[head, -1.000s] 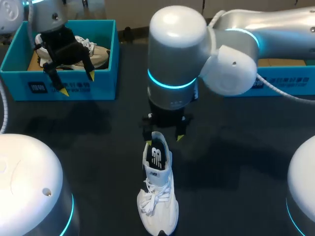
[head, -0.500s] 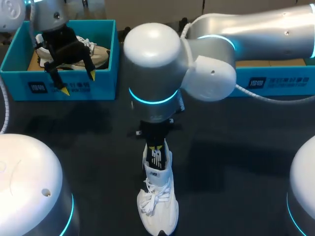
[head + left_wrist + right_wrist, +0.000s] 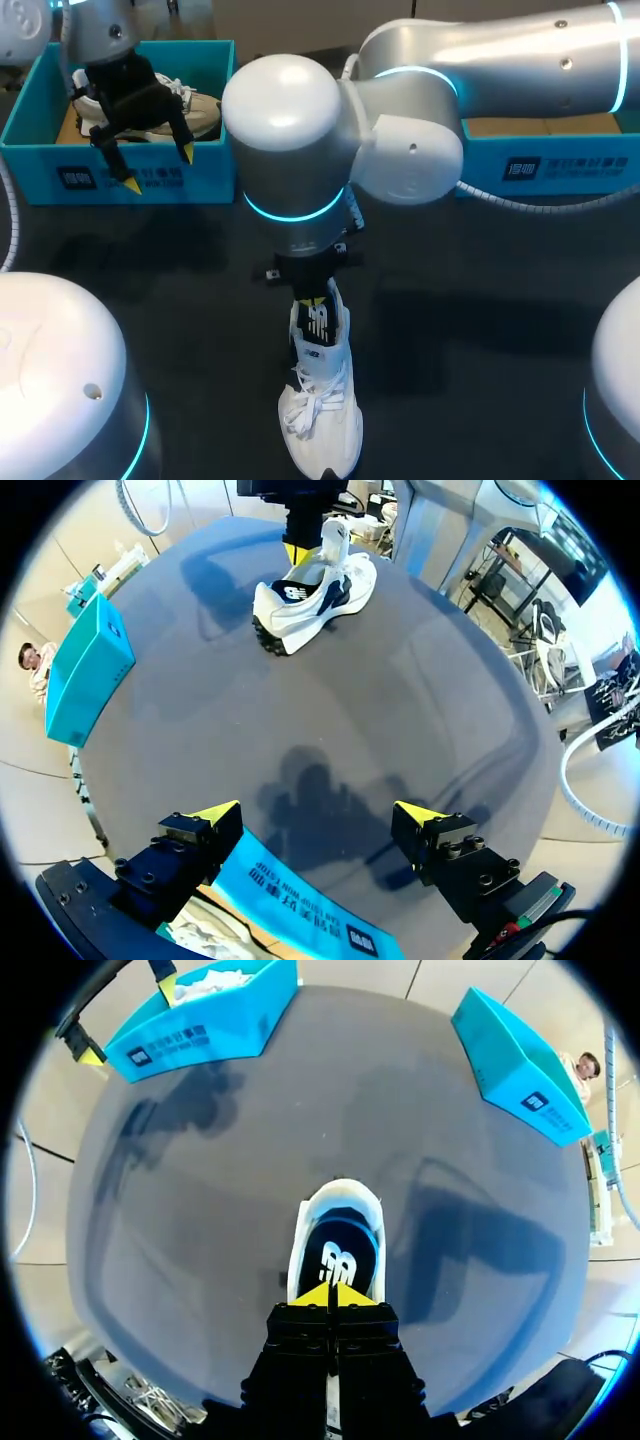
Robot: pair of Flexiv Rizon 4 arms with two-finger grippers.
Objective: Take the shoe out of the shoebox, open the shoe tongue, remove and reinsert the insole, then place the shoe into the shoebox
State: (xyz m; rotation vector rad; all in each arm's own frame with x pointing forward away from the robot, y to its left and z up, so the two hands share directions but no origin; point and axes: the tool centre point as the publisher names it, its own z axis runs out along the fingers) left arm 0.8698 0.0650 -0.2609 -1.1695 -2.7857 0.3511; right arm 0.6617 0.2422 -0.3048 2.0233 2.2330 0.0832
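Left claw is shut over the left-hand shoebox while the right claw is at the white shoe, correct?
No. The left claw is open, yellow tips wide apart, as the left wrist view shows. It does hang over the left-hand shoebox, and the right claw is at the white shoe.

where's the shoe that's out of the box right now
In the head view the white shoe stands on the dark table, front middle, toe toward the camera, with the right end effector at its heel opening.
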